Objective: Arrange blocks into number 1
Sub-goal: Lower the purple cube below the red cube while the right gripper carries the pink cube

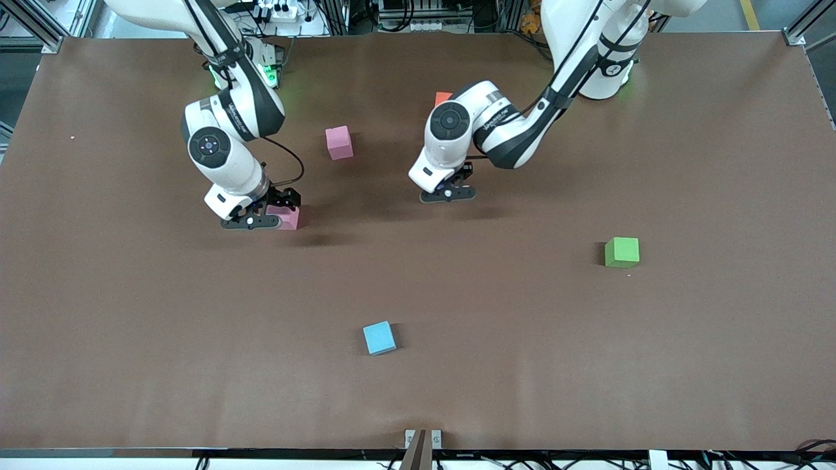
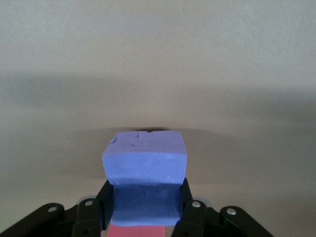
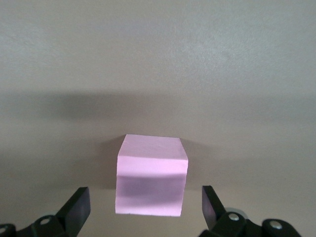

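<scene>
- Counter [image 1: 130, 365]: brown, with a broad bare band along the edge nearest the front camera.
- Light-blue cube [image 1: 379, 338]: alone on that band, well apart from everything else.
- Green cube [image 1: 622, 252]: farther from the camera, toward the left arm's end, with open surface all round.
- Right hand [image 1: 256, 220]: raised over the counter, toward the right arm's end. Fingers [image 3: 76, 207] stand wide apart, above a pink block [image 3: 151, 175], not touching it. The block sits flat on the counter. The forearm slopes down from the base, the wrist bent to point the hand downward.
- Left hand [image 1: 449, 194]: near the counter's middle, close above the surface. Fingers [image 2: 105, 203] are clamped on the sides of a purple block [image 2: 145, 170]. A strip of red shows just beneath this block in the left wrist view. The elbow is folded and the wrist is turned down.
- Second pink block [image 1: 339, 143]: farther from the camera, between the two arms, free on all sides.
- Orange block [image 1: 442, 98]: farthest of all, partly hidden by the left arm.
</scene>
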Motion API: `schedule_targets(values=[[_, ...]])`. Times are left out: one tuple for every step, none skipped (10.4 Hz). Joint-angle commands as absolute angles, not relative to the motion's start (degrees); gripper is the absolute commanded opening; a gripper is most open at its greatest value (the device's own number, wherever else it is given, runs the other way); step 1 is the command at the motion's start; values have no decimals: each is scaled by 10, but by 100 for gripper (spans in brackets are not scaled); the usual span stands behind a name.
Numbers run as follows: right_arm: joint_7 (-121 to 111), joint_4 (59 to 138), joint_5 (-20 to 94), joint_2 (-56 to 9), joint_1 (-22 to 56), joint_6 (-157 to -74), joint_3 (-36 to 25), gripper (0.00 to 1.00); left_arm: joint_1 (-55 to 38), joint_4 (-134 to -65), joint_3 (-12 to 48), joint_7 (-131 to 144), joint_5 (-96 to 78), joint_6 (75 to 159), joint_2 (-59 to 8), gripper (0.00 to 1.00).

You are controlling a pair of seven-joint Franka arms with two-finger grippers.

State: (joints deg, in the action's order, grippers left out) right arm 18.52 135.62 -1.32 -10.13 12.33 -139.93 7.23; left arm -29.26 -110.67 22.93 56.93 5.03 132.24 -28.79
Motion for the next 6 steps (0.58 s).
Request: schedule_targets(values=[[181,1358,10,-115,106,-1416,84,100,-282,-1133,256,604,118,1343,-274,0],[181,1358,11,-119,104,-1417,82,100,-280,-1146,257,606,138,1361,-273,0],[182,1357,11,-131,104,-1425,82,100,-278,-1161,258,606,155,1381,-272,0],[183,1359,11,-141,104,-1439,81,99,-275,-1177,261,606,169,1400,-271,0],[183,1359,11,-148,104,-1443,80,99,-270,-1188,261,613,170,1412,-269,0],[184,1358,11,-154,105,-1447,80,98,-268,-1193,266,619,171,1415,-268,0]])
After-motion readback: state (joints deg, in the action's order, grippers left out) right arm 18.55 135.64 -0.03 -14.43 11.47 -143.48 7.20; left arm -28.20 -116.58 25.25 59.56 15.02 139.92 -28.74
